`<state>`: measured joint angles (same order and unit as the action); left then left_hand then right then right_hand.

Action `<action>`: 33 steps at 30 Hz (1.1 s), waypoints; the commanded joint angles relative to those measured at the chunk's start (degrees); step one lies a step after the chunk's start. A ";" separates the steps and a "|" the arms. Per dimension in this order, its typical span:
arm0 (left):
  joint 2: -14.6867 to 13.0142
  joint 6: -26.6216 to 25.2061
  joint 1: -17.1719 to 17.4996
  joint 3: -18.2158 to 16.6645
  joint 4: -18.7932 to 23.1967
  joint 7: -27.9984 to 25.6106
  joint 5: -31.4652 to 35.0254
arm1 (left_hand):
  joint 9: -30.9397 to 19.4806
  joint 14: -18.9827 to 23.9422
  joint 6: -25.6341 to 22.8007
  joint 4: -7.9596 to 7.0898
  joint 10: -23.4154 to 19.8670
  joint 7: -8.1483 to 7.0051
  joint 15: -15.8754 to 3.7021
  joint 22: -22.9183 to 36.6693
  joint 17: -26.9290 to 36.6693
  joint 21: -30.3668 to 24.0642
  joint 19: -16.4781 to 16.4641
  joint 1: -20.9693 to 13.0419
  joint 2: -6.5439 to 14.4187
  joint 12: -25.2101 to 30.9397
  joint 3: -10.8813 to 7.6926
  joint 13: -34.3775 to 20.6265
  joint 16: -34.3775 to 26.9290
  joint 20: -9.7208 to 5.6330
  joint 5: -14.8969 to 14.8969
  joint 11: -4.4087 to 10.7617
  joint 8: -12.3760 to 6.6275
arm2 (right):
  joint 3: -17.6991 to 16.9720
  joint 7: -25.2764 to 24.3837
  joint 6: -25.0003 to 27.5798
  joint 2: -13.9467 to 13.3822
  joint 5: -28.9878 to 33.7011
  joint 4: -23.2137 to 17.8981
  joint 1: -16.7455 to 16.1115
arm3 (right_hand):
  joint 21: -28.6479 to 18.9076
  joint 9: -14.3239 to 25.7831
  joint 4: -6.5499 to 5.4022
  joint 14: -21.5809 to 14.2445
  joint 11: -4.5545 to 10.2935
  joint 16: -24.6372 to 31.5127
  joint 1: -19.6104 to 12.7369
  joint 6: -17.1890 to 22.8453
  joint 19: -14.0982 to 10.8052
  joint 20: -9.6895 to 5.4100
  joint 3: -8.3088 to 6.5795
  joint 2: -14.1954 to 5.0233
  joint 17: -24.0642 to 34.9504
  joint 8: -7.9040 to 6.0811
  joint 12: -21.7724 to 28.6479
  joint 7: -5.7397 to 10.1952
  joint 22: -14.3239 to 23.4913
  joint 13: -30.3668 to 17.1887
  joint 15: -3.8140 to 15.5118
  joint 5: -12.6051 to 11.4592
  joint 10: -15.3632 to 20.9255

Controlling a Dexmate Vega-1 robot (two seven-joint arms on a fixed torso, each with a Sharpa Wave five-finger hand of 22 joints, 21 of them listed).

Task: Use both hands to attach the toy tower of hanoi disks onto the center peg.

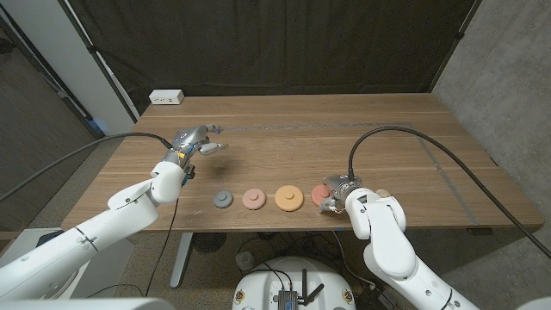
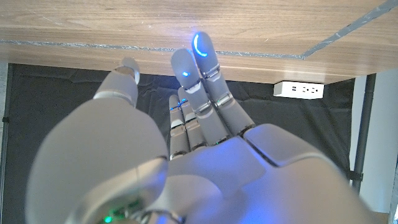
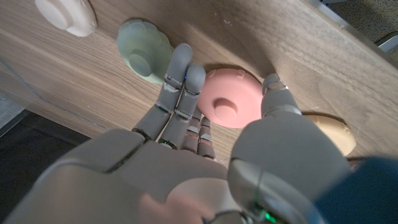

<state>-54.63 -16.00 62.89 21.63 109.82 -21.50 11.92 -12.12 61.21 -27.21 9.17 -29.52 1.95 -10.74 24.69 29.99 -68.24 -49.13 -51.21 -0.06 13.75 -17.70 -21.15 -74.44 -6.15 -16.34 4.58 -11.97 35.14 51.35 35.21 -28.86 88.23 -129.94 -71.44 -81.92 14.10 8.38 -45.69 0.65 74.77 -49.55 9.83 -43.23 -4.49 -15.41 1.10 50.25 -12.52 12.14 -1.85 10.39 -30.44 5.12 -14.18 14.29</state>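
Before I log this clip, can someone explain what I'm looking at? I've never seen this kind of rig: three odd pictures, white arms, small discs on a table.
This is a two-armed robot at a wooden table. The wide picture comes from a camera on its head, looking down. The other two come from cameras on its wrists, looking along each hand, so the table appears turned. In the head view a row of round toy discs lies near the front edge: a grey disc, a salmon-pink disc, an orange disc and a pink disc. The right hand reaches over the pink disc, fingers either side, apparently not lifting it. The left hand is raised, holding nothing. A white power strip sits at the far edge.
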 commanded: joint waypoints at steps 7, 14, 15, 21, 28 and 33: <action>0.29 0.06 -0.73 0.68 -0.85 0.64 -0.17 | -0.23 -0.34 -0.72 0.00 -0.51 -0.23 -1.86 -0.18 0.06 -0.81 0.37 -0.20 0.69 -0.15 0.28 -0.31 -0.64 -5.78 -0.36 -0.15 0.08 | 1.03 0.93 0.95 -0.60 -1.35 1.57 1.95 | 0.37 0.02 0.04 -0.66 0.56 0.73 0.05 1.21 -0.79 -7.35 0.23 -0.75 0.51 -0.53 0.49 0.22 0.17 -0.57 7.36 -0.51 1.32; 0.44 0.17 -1.01 0.92 -1.16 0.73 -0.25 | -0.24 -0.31 -0.83 0.00 -0.66 -0.16 -1.85 -0.30 0.03 -1.04 0.39 -0.19 0.72 -0.18 0.31 -0.31 -0.76 -5.78 -0.37 -0.04 0.07 | 1.27 1.82 1.43 -1.03 -1.28 1.51 2.26 | 0.34 0.07 0.28 -0.80 0.67 0.94 -0.33 1.95 -1.07 -7.37 0.06 -0.87 0.66 -0.81 0.80 0.48 0.18 -0.74 7.38 -0.65 2.35; 0.47 0.20 -1.06 0.96 -1.19 0.74 -0.28 | -0.24 -0.31 -0.84 0.00 -0.71 -0.19 -1.85 -0.31 0.02 -1.06 0.40 -0.19 0.72 -0.17 0.31 -0.31 -0.76 -5.78 -0.37 -0.07 0.07 | 1.27 1.91 1.53 -1.07 -1.24 1.49 2.26 | 0.32 0.08 0.30 -0.82 0.65 0.97 -0.38 2.05 -1.15 -7.37 0.02 -0.91 0.68 -0.85 0.84 0.49 0.18 -0.77 7.38 -0.68 2.50; 0.56 0.36 -1.17 1.08 -1.22 0.62 -0.23 | -0.26 -0.30 -1.05 -0.01 -0.87 -0.23 -1.86 -0.58 -0.10 -1.33 0.47 -0.18 0.78 -0.19 0.34 -0.40 -0.86 -5.78 -0.38 -0.14 0.03 | 0.83 -1.46 2.24 -1.39 -2.70 1.06 1.20 | -0.39 0.27 0.72 -4.06 2.78 3.69 -1.93 5.16 -2.98 -7.52 -1.14 -2.25 3.72 -1.96 1.41 1.77 0.27 -0.76 7.40 -1.22 5.56; 0.25 -0.14 -0.79 0.77 -0.62 0.67 -0.41 | -0.27 -0.17 -1.09 -0.01 -0.92 -0.25 -1.86 -0.77 -0.03 -1.53 0.51 -0.16 0.78 -0.25 0.36 -0.44 -1.08 -5.78 -0.39 -0.03 0.04 | 0.09 -6.17 3.13 -2.03 -6.35 0.27 0.15 | -2.11 0.42 0.97 -8.65 3.92 7.01 -3.93 9.38 -5.91 -7.71 -2.94 -3.59 9.37 -3.24 2.12 2.98 0.76 -0.40 7.36 -2.02 10.02; -0.05 -0.36 -0.38 0.40 -0.21 0.42 -0.43 | -0.27 -0.16 -1.05 -0.01 -0.91 -0.28 -1.86 -0.83 -0.03 -1.72 0.52 -0.16 0.80 -0.29 0.37 -0.48 -1.17 -5.78 -0.39 0.05 0.08 | 0.25 -8.21 3.68 -2.79 -7.76 -0.16 0.05 | -5.40 0.38 0.93 -13.62 4.90 10.04 -5.33 12.38 -9.63 -7.86 -4.47 -4.41 15.09 -3.88 2.69 3.56 2.46 0.09 7.35 -2.73 14.46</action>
<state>-54.22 -15.88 61.92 22.52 108.89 -20.82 11.64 -12.11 61.00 -27.71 9.17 -30.10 1.86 -10.54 23.69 29.77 -69.34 -48.82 -51.44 0.16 13.52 -17.70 -21.41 -75.33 -6.04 -16.34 4.60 -11.97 35.68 47.96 37.65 -30.44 83.80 -129.13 -70.58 -86.18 14.14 9.94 -57.38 1.30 83.70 -52.01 18.62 -51.35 -6.83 -18.61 -0.86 63.33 -15.96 14.24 -0.79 12.24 -30.28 8.58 -16.56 21.16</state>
